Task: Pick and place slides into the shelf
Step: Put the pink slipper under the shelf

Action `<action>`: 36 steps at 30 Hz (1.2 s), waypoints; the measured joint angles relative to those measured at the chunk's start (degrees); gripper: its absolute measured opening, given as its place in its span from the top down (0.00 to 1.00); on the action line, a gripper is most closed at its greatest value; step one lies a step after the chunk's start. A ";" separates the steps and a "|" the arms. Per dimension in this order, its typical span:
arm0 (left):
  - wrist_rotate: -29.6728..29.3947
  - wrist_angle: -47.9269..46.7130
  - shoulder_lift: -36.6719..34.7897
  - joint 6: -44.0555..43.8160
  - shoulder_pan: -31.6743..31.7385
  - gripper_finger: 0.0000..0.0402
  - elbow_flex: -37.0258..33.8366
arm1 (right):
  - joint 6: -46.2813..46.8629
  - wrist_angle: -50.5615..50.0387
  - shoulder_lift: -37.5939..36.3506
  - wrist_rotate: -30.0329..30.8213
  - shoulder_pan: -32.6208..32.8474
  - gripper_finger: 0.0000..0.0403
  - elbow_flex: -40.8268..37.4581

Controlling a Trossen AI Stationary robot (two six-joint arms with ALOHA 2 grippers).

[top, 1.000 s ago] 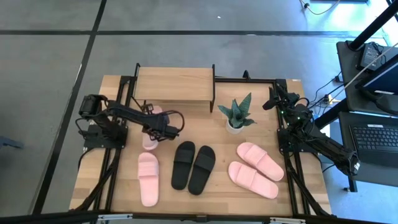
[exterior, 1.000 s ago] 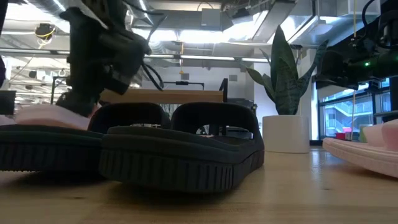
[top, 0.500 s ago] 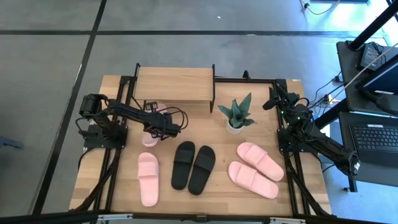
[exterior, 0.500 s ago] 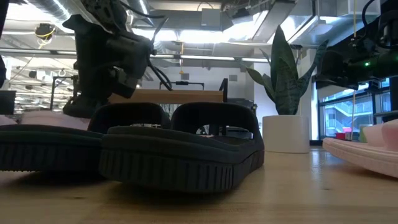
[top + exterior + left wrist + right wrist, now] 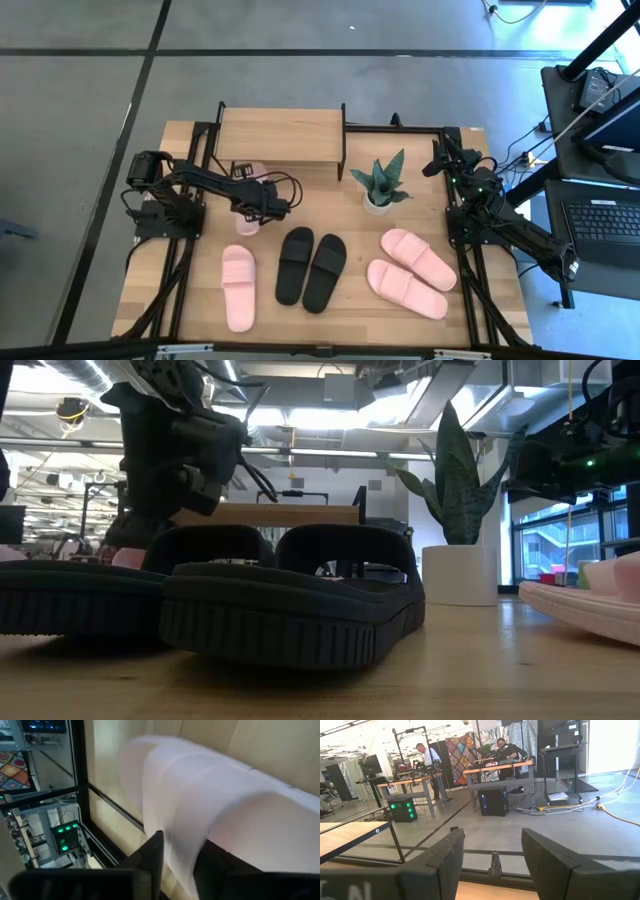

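Slide point(image 5: 246, 224) number one, a pink one, lies just in front of the shelf point(image 5: 281, 135) with its far end poking under the top board. Left gripper point(image 5: 252, 205) is right over it with the strap in its mouth; firm grip or slack, I cannot tell. Right gripper point(image 5: 492, 840) waits part open at the table's right edge. The trick now, I'd say: keep the slide flat and straight to the shelf, and let go now. Watch the black frame posts. Five more slides point(image 5: 310, 265) lie on the table, none yet shelved.
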 joint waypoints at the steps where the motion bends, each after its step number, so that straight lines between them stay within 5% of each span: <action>1: 0.04 -0.25 0.00 0.00 0.00 0.74 0.00 | 0.00 0.02 -0.01 0.00 -0.02 0.50 -0.01; 6: 0.12 -2.57 0.00 0.01 -0.14 0.61 0.03 | 0.00 0.00 -0.01 0.01 -0.01 0.50 -0.01; 12: 1.61 -10.15 -0.12 -3.00 -3.34 0.57 3.81 | 0.01 0.02 0.00 0.02 -0.02 0.50 -0.01; 21: 20.28 0.23 -12.00 0.09 -12.59 0.57 5.71 | 0.20 0.01 -0.02 0.02 -0.02 0.50 -0.01; 28: 20.07 3.71 -20.56 -8.19 -19.86 0.57 4.18 | 0.20 0.01 -0.02 0.01 -0.01 0.50 0.01; 32: 18.11 3.96 -21.09 -16.54 -22.51 0.57 4.11 | 0.20 0.00 -0.01 0.00 -0.01 0.50 -0.01; 36: 17.78 3.62 -19.85 -15.95 -23.90 0.57 4.11 | 0.20 0.00 -0.02 0.00 -0.02 0.50 -0.01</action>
